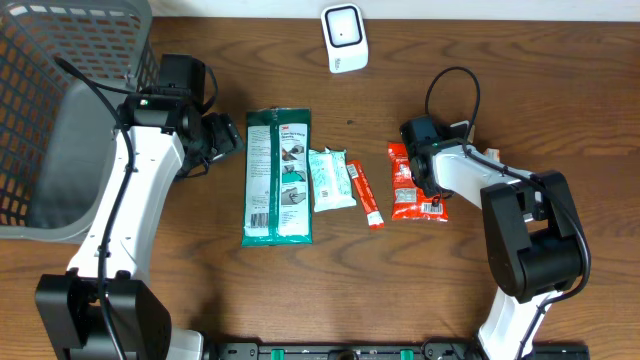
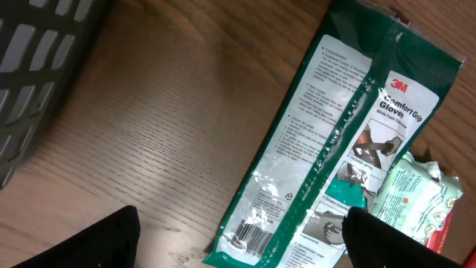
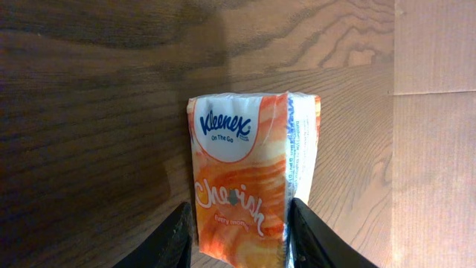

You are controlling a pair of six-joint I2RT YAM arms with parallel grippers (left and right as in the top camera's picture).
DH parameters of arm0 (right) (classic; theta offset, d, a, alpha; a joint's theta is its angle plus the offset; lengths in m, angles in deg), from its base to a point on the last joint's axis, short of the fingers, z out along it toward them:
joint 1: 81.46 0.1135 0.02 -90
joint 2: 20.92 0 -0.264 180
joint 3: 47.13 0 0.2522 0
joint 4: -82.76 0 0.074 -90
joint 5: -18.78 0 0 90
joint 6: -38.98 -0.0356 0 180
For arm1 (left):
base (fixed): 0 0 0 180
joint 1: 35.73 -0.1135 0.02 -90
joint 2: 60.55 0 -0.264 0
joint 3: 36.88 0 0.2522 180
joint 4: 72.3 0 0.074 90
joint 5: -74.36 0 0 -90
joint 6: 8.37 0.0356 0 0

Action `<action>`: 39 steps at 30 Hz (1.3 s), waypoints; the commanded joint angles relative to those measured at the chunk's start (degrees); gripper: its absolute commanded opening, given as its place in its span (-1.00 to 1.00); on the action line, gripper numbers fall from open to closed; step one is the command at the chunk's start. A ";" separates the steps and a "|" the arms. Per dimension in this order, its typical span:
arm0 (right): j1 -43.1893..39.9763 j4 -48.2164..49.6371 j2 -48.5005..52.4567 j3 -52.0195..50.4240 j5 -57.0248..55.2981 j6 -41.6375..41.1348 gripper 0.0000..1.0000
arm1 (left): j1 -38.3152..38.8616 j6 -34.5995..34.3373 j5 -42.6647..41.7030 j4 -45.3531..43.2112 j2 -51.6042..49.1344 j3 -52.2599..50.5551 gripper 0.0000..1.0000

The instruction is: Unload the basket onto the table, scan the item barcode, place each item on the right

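Tissue pack [image 3: 242, 179]: "Kleenex On The Go" (orange, swirly)
Glove bag [image 2: 335, 134]: "3M Comfort Grip Gloves"
Right claw [image 3: 239, 216]: apart, pack between
Left claw [image 2: 239, 219]: wide apart

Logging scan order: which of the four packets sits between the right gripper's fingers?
The orange Kleenex pack, rightmost in the row, flanked by the right gripper; the green gloves pack, white-green packet and red stick lie further left.

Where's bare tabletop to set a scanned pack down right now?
Bare wooden table between the white boxy scanner and the row of packs, and in front of that row. Crowded: flat green glove pack through orange tissue pack.
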 commanded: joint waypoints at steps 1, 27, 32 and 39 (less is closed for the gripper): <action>-0.85 0.09 0.15 0.61 1.86 0.11 -0.27 | -0.09 0.50 0.72 0.33 0.39 0.20 0.75; -6.25 -5.70 -13.38 8.11 20.46 4.46 0.22 | -0.09 0.50 0.72 0.33 0.39 0.20 0.76; -15.45 -10.60 -17.75 13.70 42.73 5.40 0.32 | -0.09 0.50 0.72 0.31 0.39 0.20 0.75; -28.68 -14.60 -17.05 13.81 63.54 12.39 0.41 | -0.09 0.50 0.72 0.33 0.39 0.20 0.76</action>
